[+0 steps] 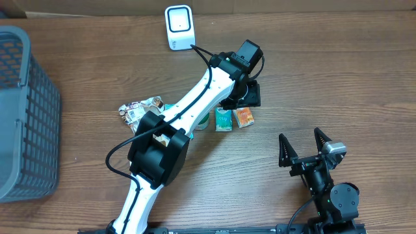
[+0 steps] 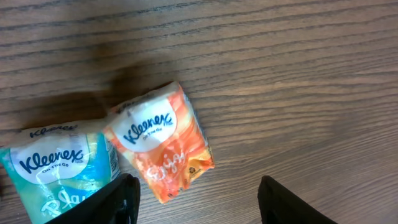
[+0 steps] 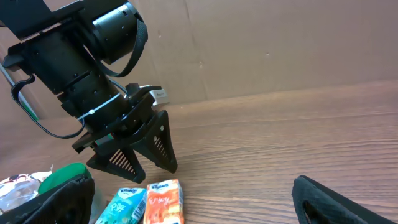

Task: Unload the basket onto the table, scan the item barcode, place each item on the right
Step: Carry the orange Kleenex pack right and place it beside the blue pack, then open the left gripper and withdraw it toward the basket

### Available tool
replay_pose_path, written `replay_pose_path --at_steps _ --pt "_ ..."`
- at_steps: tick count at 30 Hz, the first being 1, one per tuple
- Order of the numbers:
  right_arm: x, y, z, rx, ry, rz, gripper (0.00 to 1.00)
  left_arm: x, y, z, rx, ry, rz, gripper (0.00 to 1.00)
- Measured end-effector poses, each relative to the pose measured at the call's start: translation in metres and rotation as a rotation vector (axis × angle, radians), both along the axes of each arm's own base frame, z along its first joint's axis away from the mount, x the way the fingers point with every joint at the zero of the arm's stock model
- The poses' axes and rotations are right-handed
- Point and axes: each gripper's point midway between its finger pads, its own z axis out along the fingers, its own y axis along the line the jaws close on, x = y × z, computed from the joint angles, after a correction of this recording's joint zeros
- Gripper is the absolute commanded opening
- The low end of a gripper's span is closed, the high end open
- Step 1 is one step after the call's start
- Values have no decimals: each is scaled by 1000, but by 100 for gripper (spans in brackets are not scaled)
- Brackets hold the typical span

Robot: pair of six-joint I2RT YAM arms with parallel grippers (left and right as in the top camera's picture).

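An orange Kleenex tissue pack [image 2: 165, 146] lies flat on the wooden table, label up, beside a teal Kleenex pack [image 2: 59, 171]. My left gripper [image 2: 199, 200] hangs just above them, open, its fingers [image 2: 121, 199] apart with nothing between them; the orange pack's lower corner reaches toward the gap. Overhead, the orange pack [image 1: 244, 117] and the teal pack [image 1: 223, 119] sit just in front of the left gripper [image 1: 246, 97]. A white barcode scanner [image 1: 179, 27] stands at the back. My right gripper [image 1: 303, 148] is open and empty at the front right.
A grey mesh basket [image 1: 26, 110] fills the left edge. A crinkled snack wrapper [image 1: 140, 109] and a green item [image 3: 62, 177] lie left of the packs, partly under the left arm. A cardboard wall [image 3: 280, 43] closes off the back.
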Motion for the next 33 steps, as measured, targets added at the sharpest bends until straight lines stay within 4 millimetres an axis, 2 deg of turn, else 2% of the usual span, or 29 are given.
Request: replay_pose_path --at_steps 3,6,8,10,13,16,20,23,26,30,33 --pt "0 0 0 0 0 0 100 -2 4 1 9 9 -13 62" --pt "0 0 0 0 0 0 100 1 9 11 11 3 -37 63" --pt "0 0 0 0 0 0 100 7 17 28 -1 -24 -48 64" --pt "0 0 0 -1 0 0 100 13 31 54 -17 -63 -52 65" --pt "0 0 0 1 -1 0 100 20 63 102 -38 -135 -40 67" --pt "0 0 0 0 0 0 100 19 108 152 -46 -201 -5 69" --pt "0 0 0 0 0 0 100 9 170 193 -21 -252 39 67" --pt "0 0 0 0 0 0 100 3 210 201 35 -260 57 67" --pt "0 0 0 0 0 0 100 2 246 196 84 -233 84 68" --pt "0 0 0 0 0 0 100 5 296 193 136 -229 117 78" --pt "0 0 0 0 0 0 100 7 328 192 174 -234 141 90"
